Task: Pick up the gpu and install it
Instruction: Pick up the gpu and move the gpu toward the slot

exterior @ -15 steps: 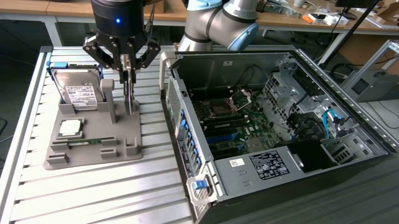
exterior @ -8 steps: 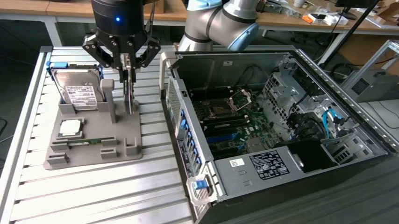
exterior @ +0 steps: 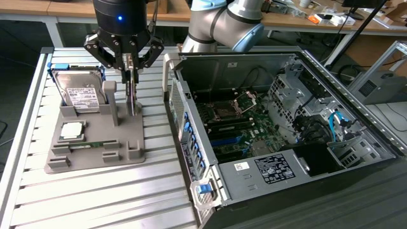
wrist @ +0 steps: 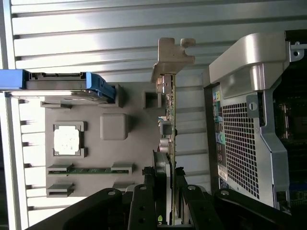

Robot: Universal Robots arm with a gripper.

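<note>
The jaws grip the graphics card (exterior: pixel 131 93) by its upper edge, so it hangs upright over the grey holder (exterior: pixel 89 160) on the counter (exterior: pixel 95 200), at the exterior view's left of the open computer case (exterior: pixel 222 67).

Noted a slatted metal table (exterior: pixel 95 191) carrying a grey fixture plate (exterior: pixel 130 155). Found a silver hard drive (exterior: pixel 83 98) with a white label standing upright in a blue frame at the plate's far end, a square processor (exterior: pixel 72 130) lying flat in a pocket, and a narrow green memory strip (exterior: pixel 86 144) just beside it. Saw an open computer case (exterior: pixel 254 71) on the exterior view's right, exposing a motherboard (exterior: pixel 235 129), a labelled power supply (exterior: pixel 273 167) and blue cables (exterior: pixel 337 125).
</note>
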